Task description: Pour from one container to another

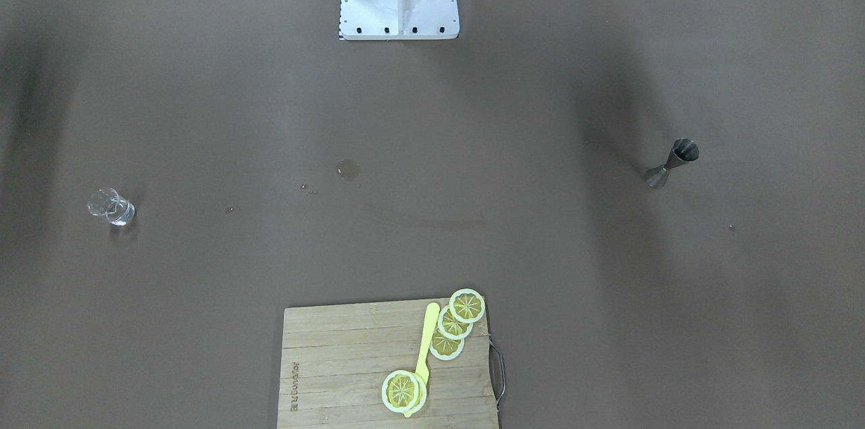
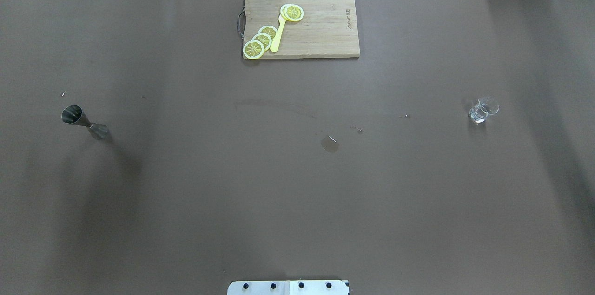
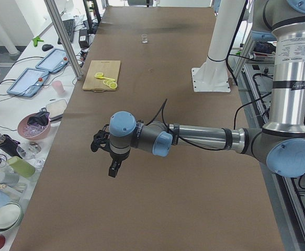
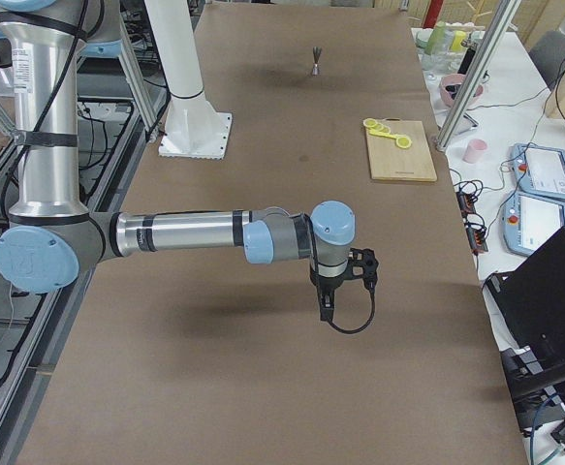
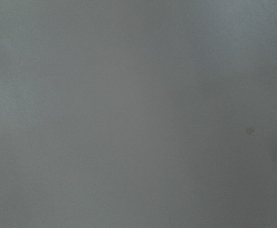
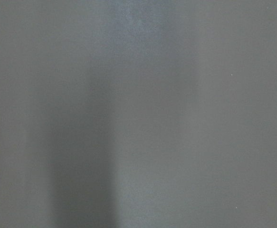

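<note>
**Worktop layout, read from the robot outward.** The robot base (image 2: 288, 287) sat at the near edge of the brown worktop (image 2: 186, 202).

- **Left gripper:** The left gripper (image 3: 112, 171) hung above the worktop at the robot's left end, pointing down. It appeared only in the side view, so whether its jaws stood wide or narrow could not be told.
- **Right gripper:** The right gripper (image 4: 323, 308) hung in the same way at the robot's right end, and the state of its jaws could not be told either.
- **Wrist cameras:** Both showed only blurred worktop.

Beyond the base, a small puddle (image 2: 330, 144) lay near the middle of the worktop, with a few droplets trailing toward the robot's right.

Slightly farther out, a metal jigger (image 2: 83, 123) stood upright on the left side. A small clear glass (image 2: 483, 110) stood on the right side. The two containers were well apart from each other. Each stood free on the worktop, held by no jaws and well apart from both grippers.

Farthest away, at the far edge, lay a wooden cutting board (image 2: 320, 30). It carried lemon slices (image 2: 262, 40) and a yellow utensil (image 2: 278, 37) that rested against them.
</note>
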Motion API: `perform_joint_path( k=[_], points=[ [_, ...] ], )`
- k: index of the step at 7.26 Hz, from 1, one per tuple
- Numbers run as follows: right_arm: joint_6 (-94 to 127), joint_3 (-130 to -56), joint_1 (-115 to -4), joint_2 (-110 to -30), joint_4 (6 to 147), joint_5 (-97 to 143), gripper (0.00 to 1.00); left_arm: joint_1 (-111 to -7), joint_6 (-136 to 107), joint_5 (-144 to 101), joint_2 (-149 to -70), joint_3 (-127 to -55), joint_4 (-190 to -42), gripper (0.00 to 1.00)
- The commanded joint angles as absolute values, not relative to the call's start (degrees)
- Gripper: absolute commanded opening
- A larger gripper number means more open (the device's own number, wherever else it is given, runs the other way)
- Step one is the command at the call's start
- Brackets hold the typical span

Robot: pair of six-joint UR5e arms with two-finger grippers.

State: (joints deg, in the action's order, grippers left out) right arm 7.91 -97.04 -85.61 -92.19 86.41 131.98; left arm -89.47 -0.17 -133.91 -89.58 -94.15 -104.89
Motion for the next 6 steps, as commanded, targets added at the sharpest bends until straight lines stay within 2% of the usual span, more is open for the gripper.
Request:
perform_joint_path(
  k=[1,6],
  points=[
    [7.7,-97.2,-85.7,-92.2,86.3,132.0,1.0,-89.5,-5.7,-133.8,-89.6,-94.1,-110.5,0.98],
    [7.2,-97.6,-85.7,-92.6,86.1,132.2,1.0,-88.2,-15.2,-133.7,-91.0,-95.5,-114.8,0.97]
  ],
)
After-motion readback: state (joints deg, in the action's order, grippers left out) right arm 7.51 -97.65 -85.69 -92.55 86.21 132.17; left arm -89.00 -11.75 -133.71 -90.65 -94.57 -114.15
